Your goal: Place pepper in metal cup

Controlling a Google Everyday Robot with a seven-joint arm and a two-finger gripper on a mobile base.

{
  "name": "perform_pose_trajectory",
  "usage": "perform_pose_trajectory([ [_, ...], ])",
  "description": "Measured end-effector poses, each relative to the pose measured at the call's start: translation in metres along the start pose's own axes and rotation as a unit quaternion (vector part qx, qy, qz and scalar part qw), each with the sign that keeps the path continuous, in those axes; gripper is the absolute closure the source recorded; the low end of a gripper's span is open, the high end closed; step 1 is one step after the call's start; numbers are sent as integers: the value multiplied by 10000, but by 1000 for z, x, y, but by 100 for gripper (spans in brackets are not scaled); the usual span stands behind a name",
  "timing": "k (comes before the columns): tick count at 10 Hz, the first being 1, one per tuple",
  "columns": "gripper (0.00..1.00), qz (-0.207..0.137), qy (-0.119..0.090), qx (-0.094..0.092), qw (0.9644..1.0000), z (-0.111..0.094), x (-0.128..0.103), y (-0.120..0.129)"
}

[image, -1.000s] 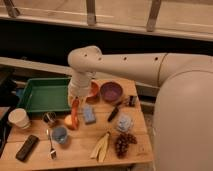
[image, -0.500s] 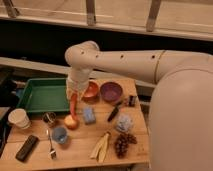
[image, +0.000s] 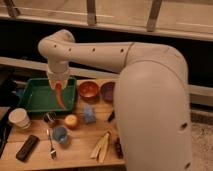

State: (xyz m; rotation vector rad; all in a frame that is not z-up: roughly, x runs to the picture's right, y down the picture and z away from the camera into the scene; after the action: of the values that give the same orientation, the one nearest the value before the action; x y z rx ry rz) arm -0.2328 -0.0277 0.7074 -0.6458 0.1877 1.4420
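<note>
Gripper [image: 58,84]: closed on the stem end of the pepper. You have it hanging above the right part of the green tray [image: 31,96], well clear of the table [image: 77,151].
Pepper [image: 60,96]: off the table and dangling nearly upright from the jaws, tip down, with its point over the tray, just inside its near edge and right of centre.
Change: a second ago the gripper sat lower and further right, with the pepper reaching down beside the orange bowl [image: 88,90]. Since then you have lifted it and swung it left.
Meaning: the pick looks done, and the pepper has come up with the gripper. You are now in the carry, and nothing is in the cup yet.
Metal cup [image: 49,118]: upright on the table just in front of the tray's near edge. It sits between the white paper cup [image: 19,118] and the small orange fruit [image: 71,121], below and a little left of the pepper's tip as you see it.
Lookalikes: the blue cup [image: 60,134] stands just nearer than the metal one, so don't lower into it.
Next: judging by the layout, bring the tip over the metal cup's mouth, then come straight down before you let go.
Risk: the pepper is long and the cup short, so it will probably lean on the rim. It could also tip the cup if you release it off-centre.
</note>
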Motion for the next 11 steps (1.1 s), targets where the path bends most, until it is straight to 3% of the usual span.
perform_pose_trajectory([
  [1, 100, -106, -37, -34, 9999, -2, -3, 15],
  [6, 100, -110, -68, 0, 9999, -1, -4, 11],
  [11, 100, -196, -234, -36, 9995, 6, -5, 18],
])
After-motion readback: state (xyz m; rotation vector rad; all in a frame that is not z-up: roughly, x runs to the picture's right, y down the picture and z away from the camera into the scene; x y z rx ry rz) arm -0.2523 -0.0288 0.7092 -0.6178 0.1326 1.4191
